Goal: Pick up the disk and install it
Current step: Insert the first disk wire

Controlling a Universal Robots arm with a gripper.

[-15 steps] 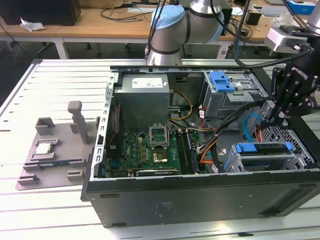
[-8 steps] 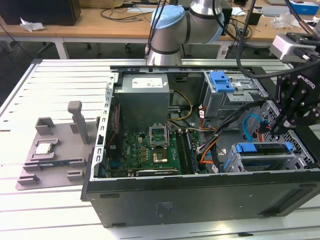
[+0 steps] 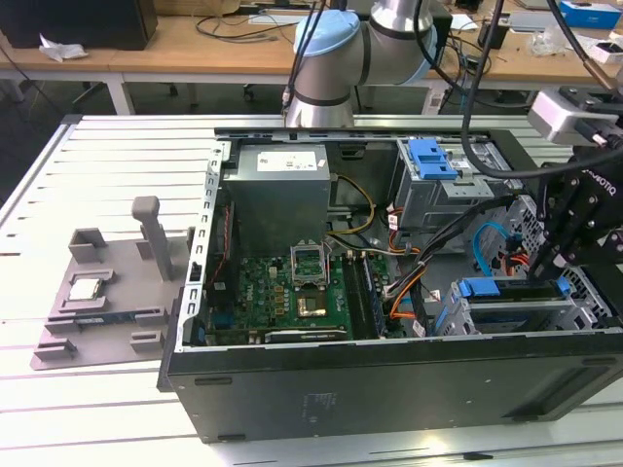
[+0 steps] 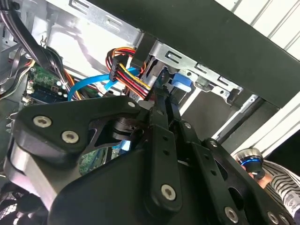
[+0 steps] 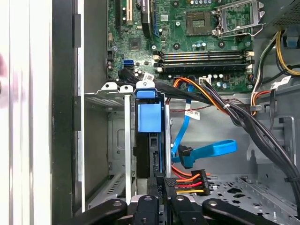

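Observation:
The disk stands on edge in the drive bay at the open computer case's front corner, on the exterior view's right. In the first wrist view, the disk shows as a dark slab between silver bay rails, with its blue carrier tab at the far end. My gripper hangs just above that bay. Its black fingers lie nearly shut with a small gap, and their tips are at the disk's near edge. In the second wrist view, the gripper points into the bay beside the blue carrier piece.
Blue data cables and a coloured power plug lie right beside the bay. The motherboard and a grey cage with a blue latch fill the case. A grey fixture holding a square chip lies on the exterior view's left. A striped sleeve is nearby.

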